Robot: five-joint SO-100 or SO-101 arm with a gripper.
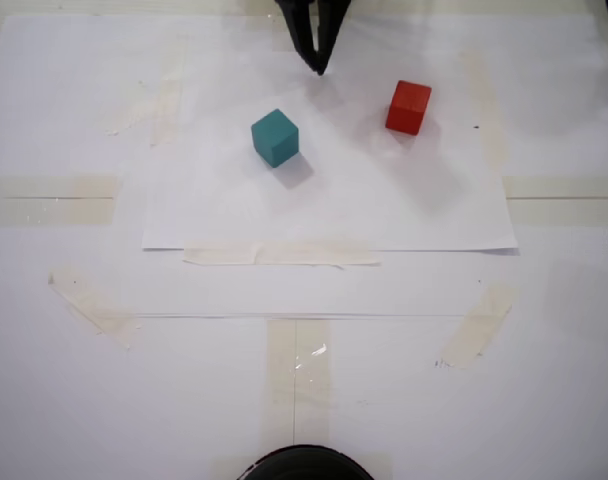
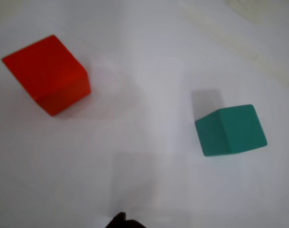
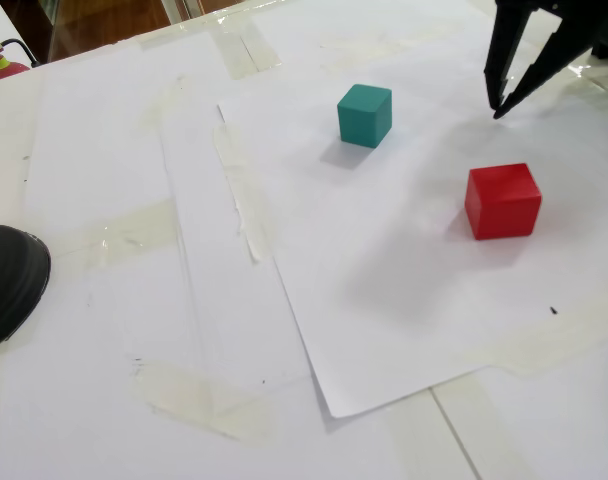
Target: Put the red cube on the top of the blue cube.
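The red cube [image 1: 408, 107] rests on the white paper, to the right of the teal blue cube [image 1: 275, 137] in a fixed view. Both also show in the other fixed view, red [image 3: 502, 200] and teal [image 3: 365, 114], and in the wrist view, red [image 2: 47, 73] at upper left and teal [image 2: 230, 130] at right. My black gripper [image 1: 319, 66] hangs at the top edge, behind and between the two cubes and touching neither. Its fingertips meet in a point and hold nothing [image 3: 495, 110]. Only a dark fingertip [image 2: 120, 221] shows at the bottom of the wrist view.
A loose paper sheet [image 1: 329, 215] is taped on larger white sheets, with tape strips [image 1: 279, 255] around it. A black round object [image 3: 9, 280] sits at the table's near edge. A red and yellow item [image 3: 2, 62] lies off the far corner.
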